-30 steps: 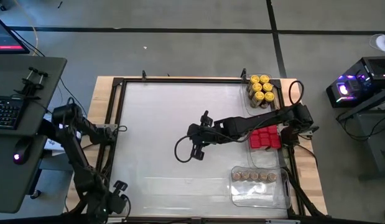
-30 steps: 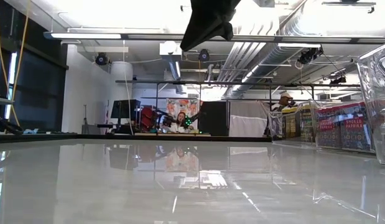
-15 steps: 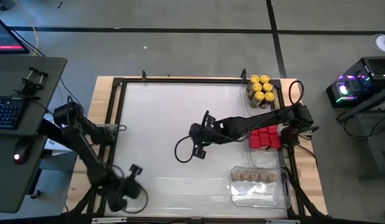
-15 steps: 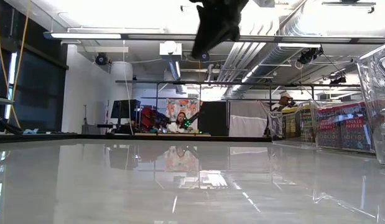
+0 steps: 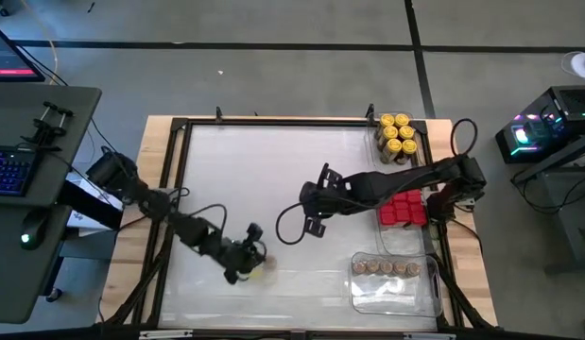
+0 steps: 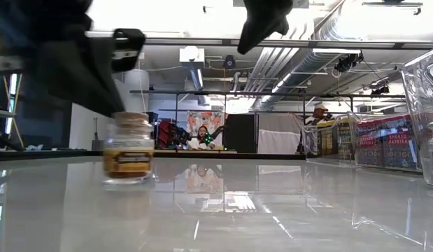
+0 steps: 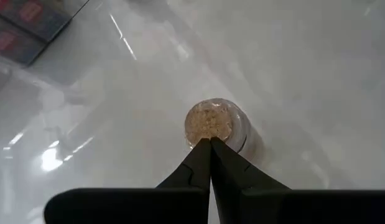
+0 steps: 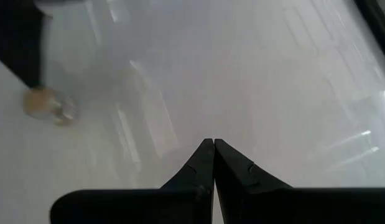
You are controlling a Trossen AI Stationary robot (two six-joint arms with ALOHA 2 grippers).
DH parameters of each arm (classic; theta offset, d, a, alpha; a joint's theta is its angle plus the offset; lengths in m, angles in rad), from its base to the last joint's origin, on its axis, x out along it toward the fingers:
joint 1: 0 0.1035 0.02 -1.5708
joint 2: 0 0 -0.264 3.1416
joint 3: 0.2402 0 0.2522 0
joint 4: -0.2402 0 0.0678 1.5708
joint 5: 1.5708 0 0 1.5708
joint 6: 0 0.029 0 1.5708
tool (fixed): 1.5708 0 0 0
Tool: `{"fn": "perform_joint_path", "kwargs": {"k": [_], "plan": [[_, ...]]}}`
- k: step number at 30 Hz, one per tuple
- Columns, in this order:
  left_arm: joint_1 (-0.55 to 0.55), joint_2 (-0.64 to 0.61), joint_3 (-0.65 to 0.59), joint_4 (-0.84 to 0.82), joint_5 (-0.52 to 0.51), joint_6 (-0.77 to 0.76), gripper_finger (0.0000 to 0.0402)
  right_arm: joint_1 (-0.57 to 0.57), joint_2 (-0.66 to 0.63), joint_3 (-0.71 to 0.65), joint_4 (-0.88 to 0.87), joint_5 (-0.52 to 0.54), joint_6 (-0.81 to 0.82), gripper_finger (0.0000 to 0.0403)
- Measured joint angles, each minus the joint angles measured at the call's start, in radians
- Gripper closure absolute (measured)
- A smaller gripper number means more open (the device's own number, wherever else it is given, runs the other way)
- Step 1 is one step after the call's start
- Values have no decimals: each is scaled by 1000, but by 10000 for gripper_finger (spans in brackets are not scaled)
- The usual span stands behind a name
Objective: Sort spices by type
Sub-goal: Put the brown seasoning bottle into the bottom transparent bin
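A small round jar with a brownish-grey top (image 7: 212,123) is held upright by my left fingertips over the white table, near the middle of its near edge (image 5: 261,269); it also shows in the low view (image 6: 129,148). My left gripper (image 7: 209,144) is shut, its fingertips at the edge of the jar's top (image 5: 247,262). My right gripper (image 5: 314,219) is shut and empty above the table's middle (image 8: 213,143). At the right edge stand jars with yellow lids (image 5: 397,135), red tins (image 5: 403,208) and a row of brownish-topped jars (image 5: 387,267). My left gripper's shut fingertips (image 7: 204,152) come slanting down from the table's left side to the rim of the jar's top (image 7: 203,138). They hold it. The jar hangs upright with its base off the table.
Clear plastic trays (image 5: 415,293) along the right edge hold the sorted containers; one tray wall shows in the low view (image 6: 426,119). The table's far and left parts are bare white surface (image 5: 245,170). A black frame (image 5: 179,179) rims the table.
My left arm has swung fast from the table's near left corner toward the right along the near edge. The jar, not seen before, now shows at its fingertips. My right gripper has drifted a little toward the table's right edge, staying high.
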Motion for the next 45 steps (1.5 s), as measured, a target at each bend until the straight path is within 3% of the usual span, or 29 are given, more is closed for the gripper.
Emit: {"fn": "perform_joint_path", "kwargs": {"k": [4,7,11,14,17,22,27,31,39,45], "plan": [[68,-31,13,-44,35,145,402,-3,-22,0,19,17,34,402],[112,-70,14,-65,-34,219,402,-3,-30,0,56,18,60,402],[147,-207,15,-250,-69,194,402,-3,-30,0,149,-36,82,402],[152,-351,15,-490,-68,44,402,-7,-26,0,243,-65,68,395],[154,-506,-11,-669,-68,-188,402,-8,-5,0,352,-81,-1,360],[130,-730,-104,-704,-62,-556,402,0,87,31,505,-193,-98,253],[104,-856,-170,-669,-62,-746,402,11,250,240,297,-272,-209,151],[102,-886,-182,-668,-61,-766,402,13,412,456,84,-273,-259,104],[102,-888,-184,-678,-62,-701,402,21,659,746,-84,-378,-213,96],[102,-888,-184,-685,-63,-622,402,42,702,733,-106,-425,-161,96]]}}
